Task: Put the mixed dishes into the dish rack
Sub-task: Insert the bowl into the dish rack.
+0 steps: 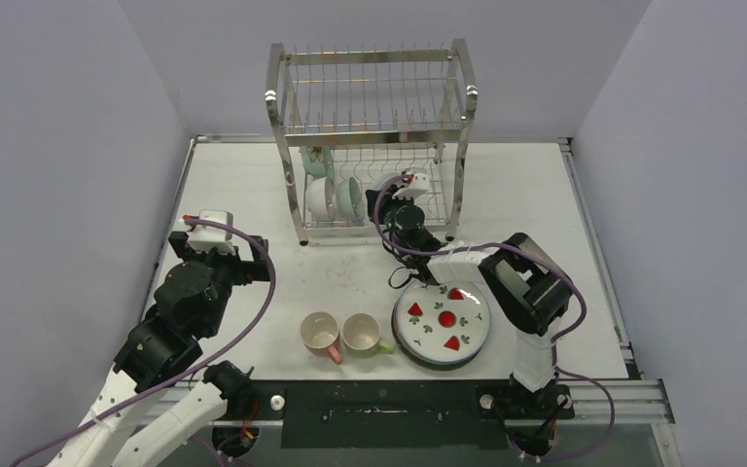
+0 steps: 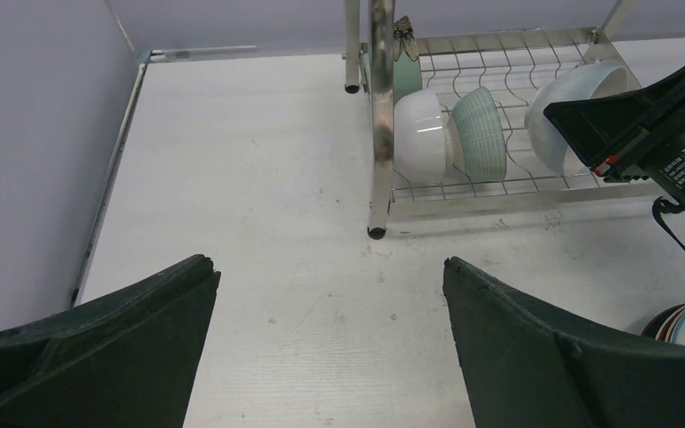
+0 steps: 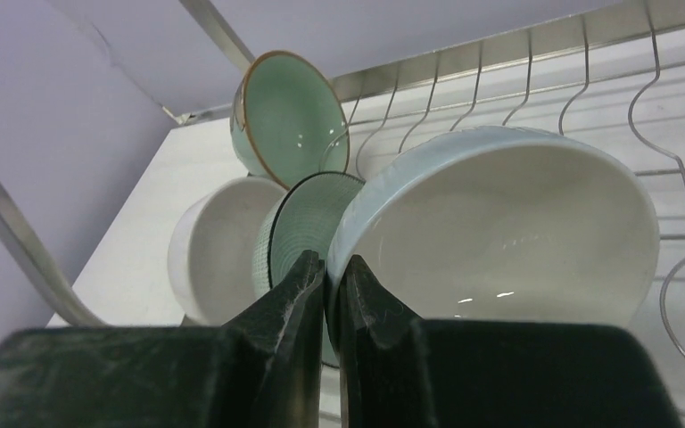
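White table (image 1: pixel 253 190) bears dish rack (image 1: pixel 373 137), pink mug (image 1: pixel 319 334), green mug (image 1: pixel 361 334), plates (image 1: pixel 443 322) (stacked)

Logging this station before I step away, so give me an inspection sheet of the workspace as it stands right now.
Surface: white table, lightly scuffed.
Job's things: dish rack at the far side, three bowls in its lower tier; pink mug, green mug and stack of plates, strawberry one on top, on the table.
Clutter: nothing seen.
Pincers: left pincer open, empty; right pincer shut on a pale bowl by its rim, at the lower tier.
Cables: purple cables loop off both arms.
Surroundings: plain grey walls.
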Robot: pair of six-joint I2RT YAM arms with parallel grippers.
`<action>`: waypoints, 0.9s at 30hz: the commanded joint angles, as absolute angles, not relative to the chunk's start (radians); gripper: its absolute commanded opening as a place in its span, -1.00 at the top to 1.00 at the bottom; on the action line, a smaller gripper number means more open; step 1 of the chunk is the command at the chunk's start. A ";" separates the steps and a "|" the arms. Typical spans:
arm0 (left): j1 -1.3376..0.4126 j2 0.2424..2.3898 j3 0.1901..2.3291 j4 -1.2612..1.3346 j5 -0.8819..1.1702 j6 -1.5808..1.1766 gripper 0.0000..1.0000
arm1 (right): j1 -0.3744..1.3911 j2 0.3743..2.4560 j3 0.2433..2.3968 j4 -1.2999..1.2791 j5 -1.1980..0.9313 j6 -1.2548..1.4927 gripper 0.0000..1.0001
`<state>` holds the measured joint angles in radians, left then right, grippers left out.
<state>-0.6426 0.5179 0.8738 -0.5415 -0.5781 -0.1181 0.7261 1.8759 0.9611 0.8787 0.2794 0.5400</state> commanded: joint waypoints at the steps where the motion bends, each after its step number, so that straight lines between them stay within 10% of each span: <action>1: -0.650 0.511 0.884 -0.501 -0.571 -0.114 -0.94 | 0.693 1.915 1.063 1.117 0.247 0.561 1.00; 27: -0.656 0.517 0.880 -0.498 -0.568 -0.108 -0.94 | 0.551 2.309 1.513 1.243 -0.068 0.717 1.00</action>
<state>-0.6502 0.5182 0.8738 -0.5411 -0.5713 -0.1181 0.5701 2.3074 1.4113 1.0939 0.0162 0.6807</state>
